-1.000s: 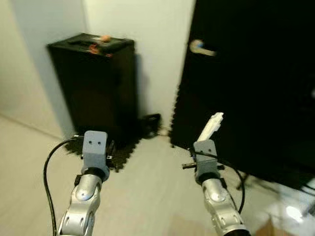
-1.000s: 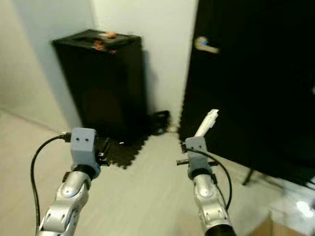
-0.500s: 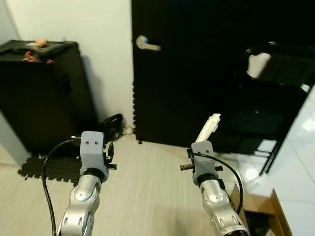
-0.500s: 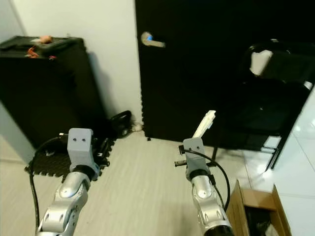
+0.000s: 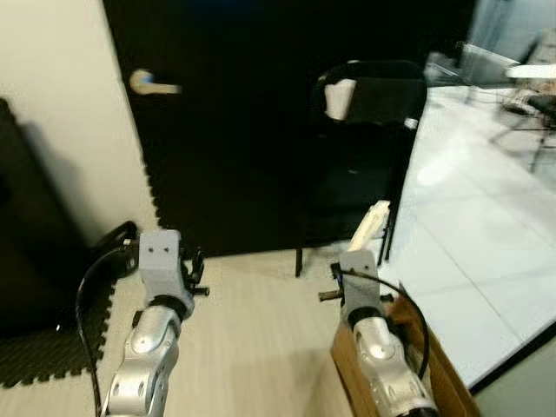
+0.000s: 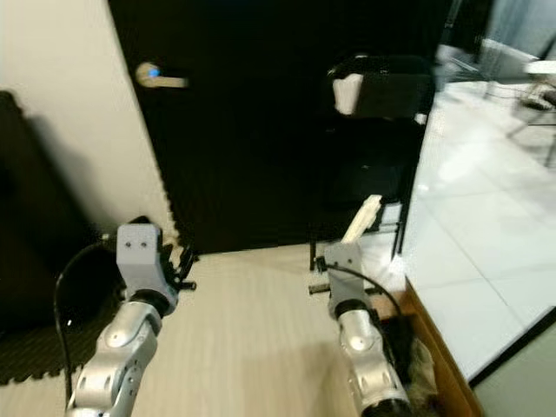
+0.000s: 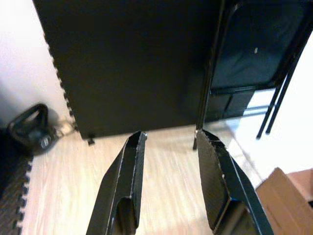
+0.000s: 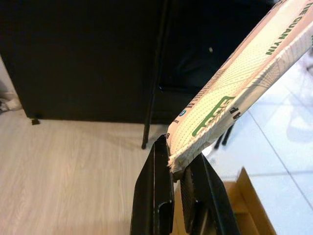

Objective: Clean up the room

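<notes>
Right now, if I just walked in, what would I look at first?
Probably the flat white packet with green print sticking up from the right end effector, which is pinched shut on its lower end. Behind it stands a big black door with a silver handle, and a black folding chair beside the shiny white tiles. Low on the right is a brown cardboard box, and the left end effector hangs open with nothing in it.

White wrapper (image 8: 234,83) with green print, black door (image 5: 243,130), brown box (image 7: 283,193)
</notes>
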`<state>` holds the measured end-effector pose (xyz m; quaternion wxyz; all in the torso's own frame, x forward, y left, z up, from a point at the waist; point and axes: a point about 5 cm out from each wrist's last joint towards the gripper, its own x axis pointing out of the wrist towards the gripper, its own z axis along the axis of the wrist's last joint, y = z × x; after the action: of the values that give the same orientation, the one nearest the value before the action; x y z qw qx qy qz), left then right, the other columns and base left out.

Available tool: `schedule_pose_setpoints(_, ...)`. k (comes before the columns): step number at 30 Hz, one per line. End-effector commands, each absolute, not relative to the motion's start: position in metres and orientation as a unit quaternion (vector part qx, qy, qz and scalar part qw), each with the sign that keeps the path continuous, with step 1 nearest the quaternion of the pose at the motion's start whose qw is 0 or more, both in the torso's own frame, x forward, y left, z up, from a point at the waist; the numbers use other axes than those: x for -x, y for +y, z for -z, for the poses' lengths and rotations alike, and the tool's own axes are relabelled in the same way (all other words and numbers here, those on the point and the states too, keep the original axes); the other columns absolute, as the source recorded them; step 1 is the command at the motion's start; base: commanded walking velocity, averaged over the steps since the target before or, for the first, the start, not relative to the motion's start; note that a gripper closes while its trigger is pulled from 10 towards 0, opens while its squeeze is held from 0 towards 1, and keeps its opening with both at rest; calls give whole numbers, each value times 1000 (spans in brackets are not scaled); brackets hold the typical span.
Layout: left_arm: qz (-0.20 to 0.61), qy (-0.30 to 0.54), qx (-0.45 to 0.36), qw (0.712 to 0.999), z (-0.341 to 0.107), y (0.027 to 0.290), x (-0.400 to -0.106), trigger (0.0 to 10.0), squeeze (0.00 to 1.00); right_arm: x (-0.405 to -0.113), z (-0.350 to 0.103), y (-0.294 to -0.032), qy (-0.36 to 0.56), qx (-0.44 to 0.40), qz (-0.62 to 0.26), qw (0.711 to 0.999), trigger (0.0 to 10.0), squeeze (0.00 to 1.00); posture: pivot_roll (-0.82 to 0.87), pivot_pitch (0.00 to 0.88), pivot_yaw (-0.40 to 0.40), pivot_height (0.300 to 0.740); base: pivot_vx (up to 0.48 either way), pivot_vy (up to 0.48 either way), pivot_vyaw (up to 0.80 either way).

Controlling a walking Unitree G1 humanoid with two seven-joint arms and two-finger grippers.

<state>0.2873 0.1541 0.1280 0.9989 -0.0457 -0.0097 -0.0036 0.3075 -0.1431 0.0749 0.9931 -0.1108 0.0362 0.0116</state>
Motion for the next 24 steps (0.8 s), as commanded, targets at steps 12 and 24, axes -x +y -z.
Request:
schedule_pose_setpoints(12,21,28,-40,999,-113,147,-289,10000,0,-306,-65,-147,70,126,-8,990,10000,0,-19,80,21,740,0,0,-800)
schedule_pose_setpoints(24,29,44,-46,998,-106,144,-287,10000,0,-302,-49,-148,124,139,-14,982,10000,0,-18,81,22,740,0,0,-800)
